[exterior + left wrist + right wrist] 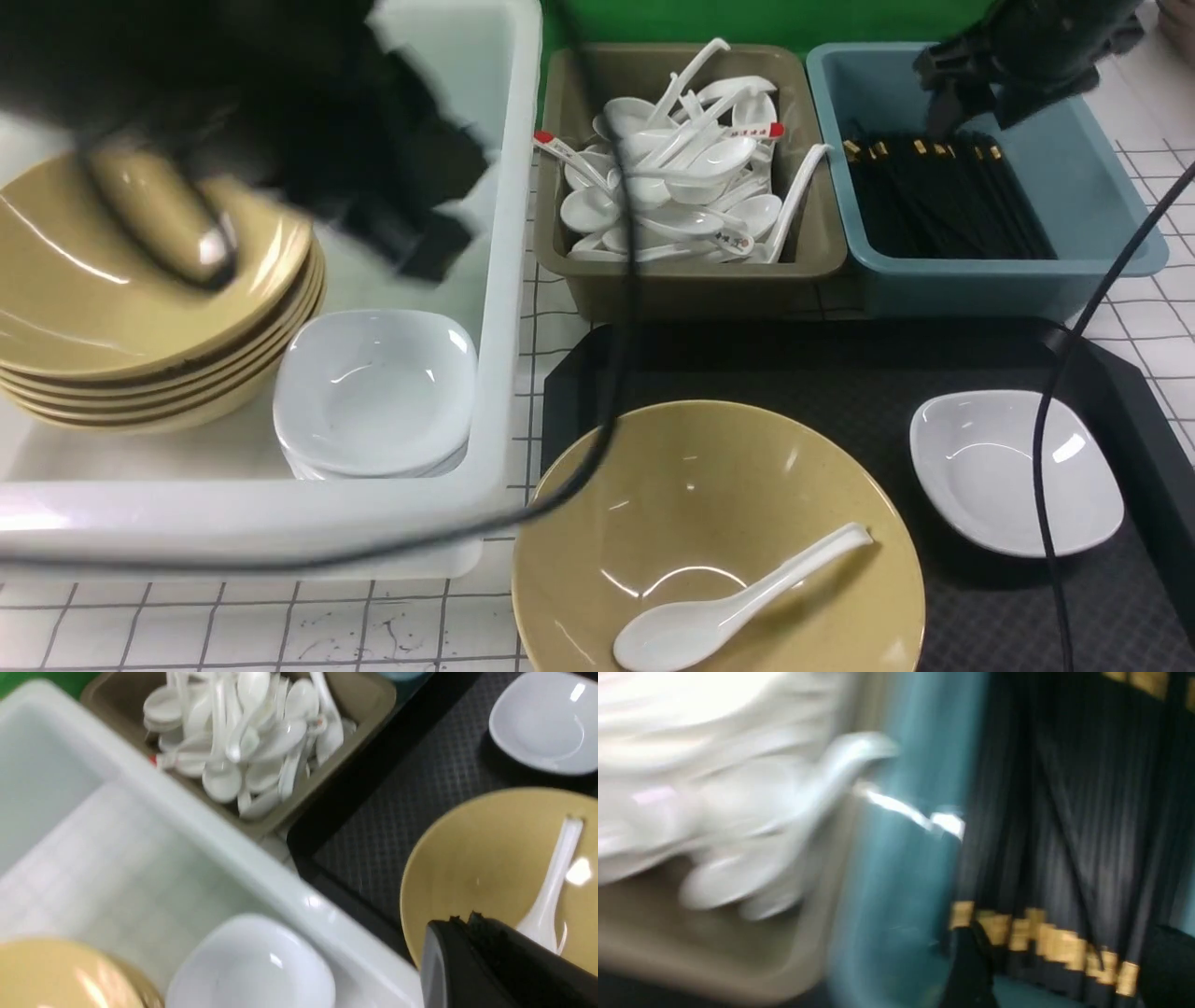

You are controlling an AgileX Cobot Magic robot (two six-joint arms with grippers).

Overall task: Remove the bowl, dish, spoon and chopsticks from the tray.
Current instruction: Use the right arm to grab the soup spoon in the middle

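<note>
The black tray [840, 373] carries the yellow bowl [709, 485], and the white spoon [738, 607] lies inside it. The white dish [1013, 471] sits on the tray's right side. Black chopsticks [943, 201] with gold bands lie piled in the blue bin, and I cannot tell one pair from the rest. My right gripper [1064, 970] hangs open just above their gold ends, holding nothing. My left gripper [462, 919] is shut and empty. It is blurred over the white tub, near the bowl's [481, 858] rim.
The white tub [504, 280] at left holds a stack of yellow bowls [140, 308] and stacked white dishes [373, 392]. An olive bin [691, 271] full of spoons stands beside the blue bin [1092, 187]. Black cables [616, 392] cross the tub, the bowl and the dish.
</note>
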